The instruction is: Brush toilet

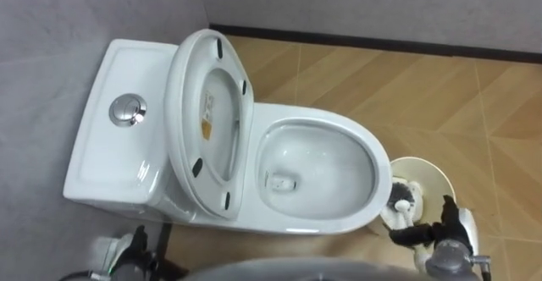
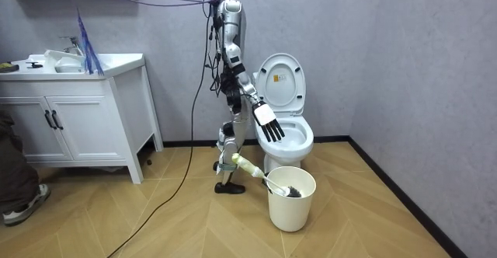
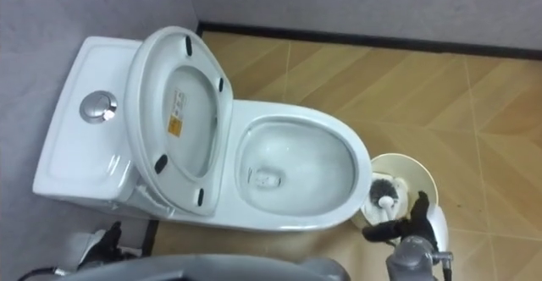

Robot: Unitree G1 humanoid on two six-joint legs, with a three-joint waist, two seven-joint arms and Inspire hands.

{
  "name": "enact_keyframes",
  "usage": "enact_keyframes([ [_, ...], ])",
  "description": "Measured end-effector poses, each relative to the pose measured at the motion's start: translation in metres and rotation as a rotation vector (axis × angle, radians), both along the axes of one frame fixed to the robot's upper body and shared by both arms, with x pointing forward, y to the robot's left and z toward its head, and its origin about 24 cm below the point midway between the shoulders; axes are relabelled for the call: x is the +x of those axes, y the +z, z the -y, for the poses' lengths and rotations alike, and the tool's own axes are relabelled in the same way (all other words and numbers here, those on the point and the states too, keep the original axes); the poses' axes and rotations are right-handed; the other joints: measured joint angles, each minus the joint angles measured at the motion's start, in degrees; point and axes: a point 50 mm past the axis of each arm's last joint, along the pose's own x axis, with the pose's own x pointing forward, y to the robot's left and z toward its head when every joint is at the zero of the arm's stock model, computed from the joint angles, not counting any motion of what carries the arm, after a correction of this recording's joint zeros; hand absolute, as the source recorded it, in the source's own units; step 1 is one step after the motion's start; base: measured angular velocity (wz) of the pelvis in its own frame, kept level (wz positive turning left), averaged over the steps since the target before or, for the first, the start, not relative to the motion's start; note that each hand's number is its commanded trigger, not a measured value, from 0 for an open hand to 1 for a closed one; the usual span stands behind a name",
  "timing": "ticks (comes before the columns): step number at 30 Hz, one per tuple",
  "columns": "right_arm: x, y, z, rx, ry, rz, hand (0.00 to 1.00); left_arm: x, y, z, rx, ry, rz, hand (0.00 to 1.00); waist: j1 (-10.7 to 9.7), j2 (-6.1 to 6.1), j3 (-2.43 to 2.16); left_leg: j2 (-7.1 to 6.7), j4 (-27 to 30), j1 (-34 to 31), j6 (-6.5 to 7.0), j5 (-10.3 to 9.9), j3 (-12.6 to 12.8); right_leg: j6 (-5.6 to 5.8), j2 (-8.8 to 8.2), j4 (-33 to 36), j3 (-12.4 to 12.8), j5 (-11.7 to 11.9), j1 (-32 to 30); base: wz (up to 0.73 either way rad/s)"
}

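**Toilet brush in bucket; right hand open**

- Fingers, right hand: straight and spread, holding nothing, pointing down.
- Right hand: raised just in front of the toilet bowl, above the bucket and clear of the brush.
- Left hand: low, at the tank end of the toilet. Whether it is open or closed cannot be told.
- Toilet brush: held by neither hand. The bristle head is down in the bucket, and the handle leans out over the rim toward the room view's left.
- Bucket: pale, on the floor just beyond the toilet's front end.
- Seat: raised, leaning back toward the tank.
- Flush button: on the tank top.
- Robot: stands upright at the toilet's side.
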Motion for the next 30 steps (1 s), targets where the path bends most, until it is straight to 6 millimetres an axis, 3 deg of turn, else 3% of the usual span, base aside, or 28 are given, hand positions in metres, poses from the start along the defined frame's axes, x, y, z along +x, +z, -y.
enact_keyframes([
  [4, 0.001, 0.001, 0.003, -0.031, -0.017, 0.001, 0.0, 0.014, 0.003, 0.001, -0.021, 0.046, 0.059, 0.0, -0.1, 0.34, 0.03, -0.01, 1.0, -2.8, 0.02, 0.01, -0.54, -0.02, -0.16, 1.11, -0.48, 0.01, -2.69, 0.05],
  [12, 0.023, 0.009, 0.011, -0.096, -0.073, 0.057, 0.0, 0.042, 0.007, 0.009, -0.067, 0.07, 0.137, 0.0, -0.16, 1.43, 0.94, -0.42, 3.67, -9.88, 0.5, 0.35, -1.24, -0.09, -1.05, 4.79, -0.85, 0.06, -10.08, 0.03],
  [17, 0.033, 0.011, 0.014, -0.099, -0.11, 0.055, 0.0, 0.056, 0.01, 0.013, -0.079, 0.051, 0.166, 0.0, 0.1, 1.64, 1.19, -0.45, 5.93, -13.69, 0.57, 0.38, -1.31, -0.09, -1.38, 6.98, -1.05, 0.04, -13.52, 0.04],
  [21, 0.057, 0.021, 0.019, -0.092, -0.152, 0.127, 0.0, 0.076, 0.015, 0.023, -0.14, 0.076, 0.225, 0.0, 0.04, 1.89, 2.02, -0.96, 9.16, -19.83, 1.07, 0.67, -1.22, -0.09, -2.52, 11.61, -0.97, -0.15, -20.38, 0.0],
  [30, 0.088, 0.038, 0.031, -0.098, -0.234, 0.211, 0.0, 0.119, 0.034, 0.038, -0.273, 0.134, 0.37, 0.0, 0.3, 1.59, 2.28, -1.42, 20.35, -34.89, 2.53, -0.11, -1.12, -0.56, -5.01, 22.71, -0.6, -2.32, -35.09, 0.07],
])
